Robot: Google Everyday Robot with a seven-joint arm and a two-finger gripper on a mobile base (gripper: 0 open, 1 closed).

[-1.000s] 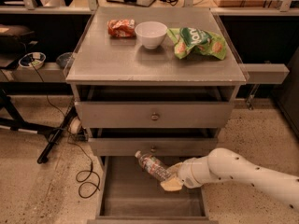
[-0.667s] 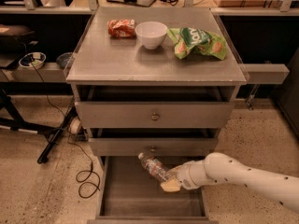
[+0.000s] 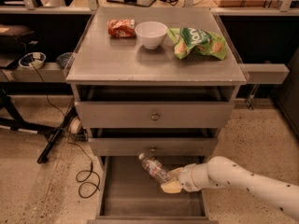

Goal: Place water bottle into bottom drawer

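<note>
Clear white-capped water bottle point(image 3: 153, 168), apparently in gripper point(image 3: 169, 181) over bottom drawer point(image 3: 133, 197).

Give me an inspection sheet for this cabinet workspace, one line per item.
Surface: grey metal cabinet top, carrying three items.
Job's things: clear plastic water bottle with white cap, tilted, cap up-left, over the open grey bottom drawer.
Clutter: red snack packet, white bowl, green chip bag, all on top.
Grippers: gripper, over the drawer's right half, shut on the bottle's lower end.
Cables: black cable looped on the floor, left of the cabinet.
Surroundings: speckled floor; side shelf at left.
</note>
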